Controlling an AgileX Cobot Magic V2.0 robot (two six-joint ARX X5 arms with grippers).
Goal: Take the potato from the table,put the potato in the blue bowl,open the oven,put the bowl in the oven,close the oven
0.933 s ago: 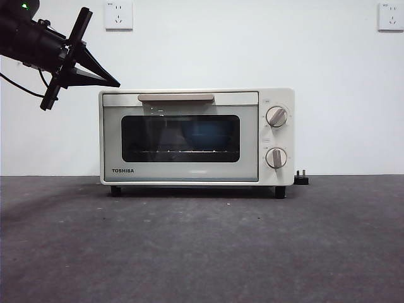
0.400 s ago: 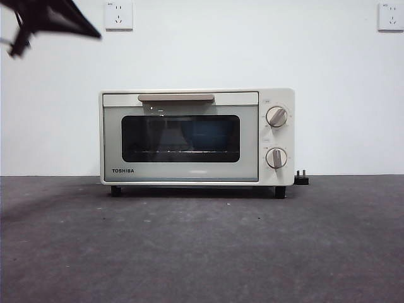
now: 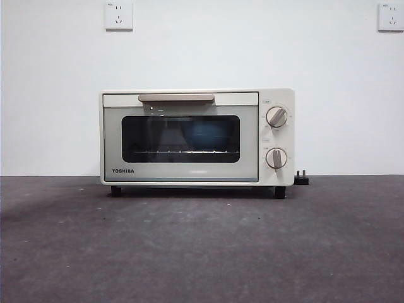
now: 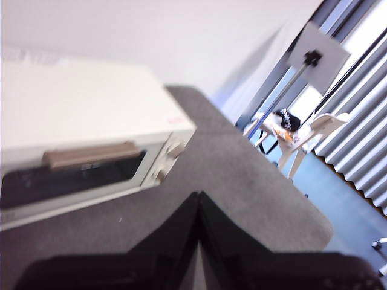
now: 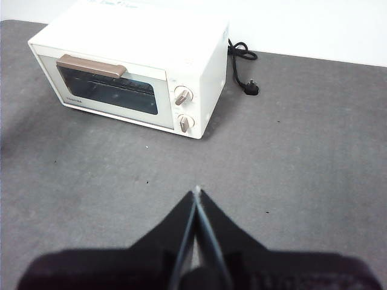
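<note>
So the oven sits mid-frame on the worktop, door closed, something blue behind its glass. Left hand and right hand are both pinched closed, holding nothing.

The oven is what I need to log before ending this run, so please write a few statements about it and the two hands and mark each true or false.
1. The oven door is shut. True.
2. A blue bowl shows behind the glass. True, a blue shape is dimly visible inside.
3. The left hand grips the door handle. False: it is shut on nothing, away from the oven.
4. The right hand is open. False: its jaws are shut together, above the table.
5. The power plug sits in a wall socket. False: the plug lies on the table.
</note>
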